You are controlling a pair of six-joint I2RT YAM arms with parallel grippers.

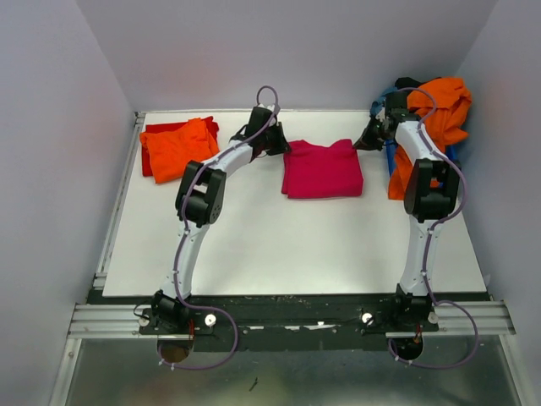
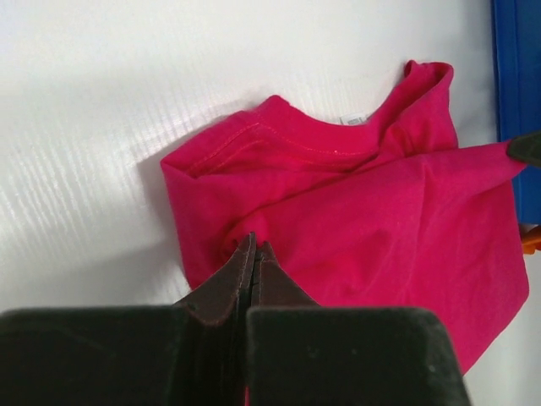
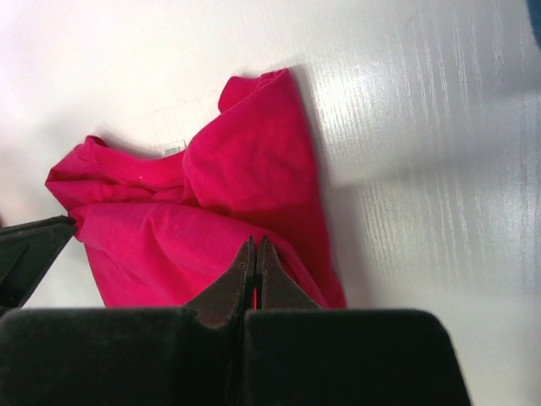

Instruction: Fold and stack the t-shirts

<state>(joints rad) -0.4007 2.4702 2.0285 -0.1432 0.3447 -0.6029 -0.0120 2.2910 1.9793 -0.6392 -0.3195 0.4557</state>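
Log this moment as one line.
left jaws: shut on pink t-shirt | right jaws: shut on pink t-shirt | orange t-shirt: far left

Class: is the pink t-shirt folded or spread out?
Folded. The pink t-shirt is a compact rectangle; wrist views show doubled layers.

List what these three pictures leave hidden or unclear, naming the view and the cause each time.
1. Top view: the blue bin is mostly buried under the orange heap.
2. Top view: the red shirt shows only edges under the folded orange shirt.
3. Wrist views: the left hand and right hand, both pinched shut on the pink shirt, block its near part.
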